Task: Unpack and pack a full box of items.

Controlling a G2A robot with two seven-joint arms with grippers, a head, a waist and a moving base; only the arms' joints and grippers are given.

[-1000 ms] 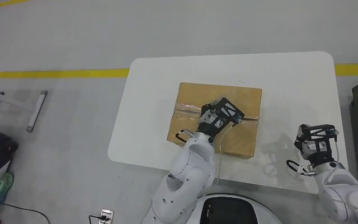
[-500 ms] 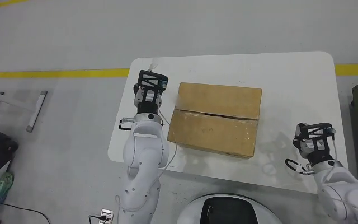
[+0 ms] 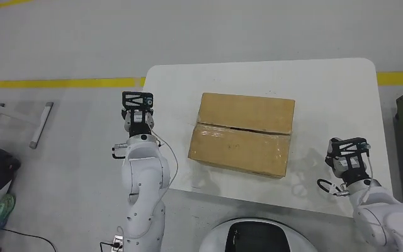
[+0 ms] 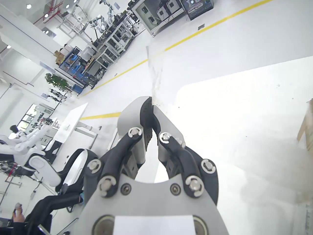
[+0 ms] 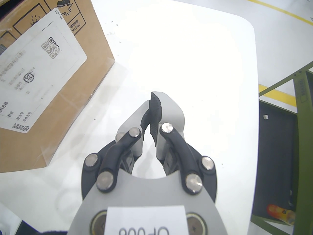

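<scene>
A closed brown cardboard box (image 3: 242,132) lies in the middle of the white table (image 3: 327,88), its two top flaps meeting along a seam. My left gripper (image 3: 137,101) hangs beyond the table's left edge, clear of the box. In the left wrist view it (image 4: 152,101) is shut on a thin clear strip of tape (image 4: 154,74) that trails away from the fingertips. My right gripper (image 3: 345,148) sits over the table's front right part, to the right of the box. Its own view shows it (image 5: 154,96) shut with nothing in it, beside the box's labelled side (image 5: 49,50).
A green metal rack (image 5: 300,123) stands just off the table's right edge. A yellow floor line (image 3: 69,82) runs behind the table. Bare tabletop (image 5: 183,50) lies to the right of the box and along its far side.
My left gripper has left the box's top seam and swung left past the table's edge, pulling the tape strip with it. The right gripper has shifted only slightly.
</scene>
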